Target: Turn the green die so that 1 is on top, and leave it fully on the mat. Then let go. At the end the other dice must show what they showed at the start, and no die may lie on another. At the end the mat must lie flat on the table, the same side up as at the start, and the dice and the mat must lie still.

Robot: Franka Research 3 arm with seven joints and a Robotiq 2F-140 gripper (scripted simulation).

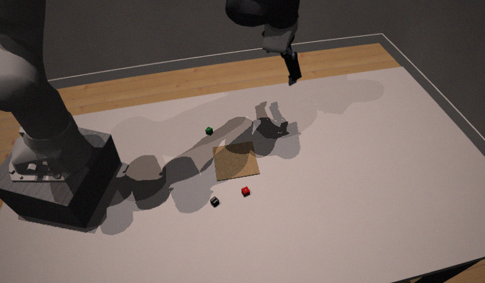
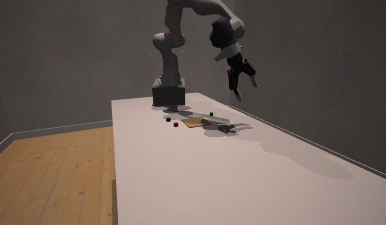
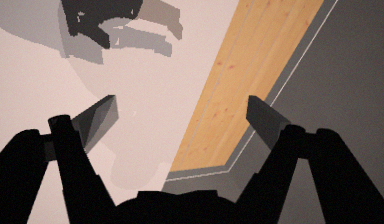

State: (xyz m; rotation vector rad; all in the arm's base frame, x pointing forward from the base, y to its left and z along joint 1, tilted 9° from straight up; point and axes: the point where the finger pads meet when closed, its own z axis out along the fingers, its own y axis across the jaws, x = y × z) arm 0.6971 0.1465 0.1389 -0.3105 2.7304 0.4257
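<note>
- Gripper (image 2: 246, 90) hangs high above the white table (image 2: 256, 183), fingers spread wide, holding nothing.
- Green die (image 1: 209, 130) sits on the table just off the brown mat (image 1: 235, 160), near its far corner, not on it.
- Red die (image 1: 245, 191) and black die (image 1: 214, 201) lie on the table beyond the mat's opposite edge, apart from each other.
- Top faces are too small to read.
</note>
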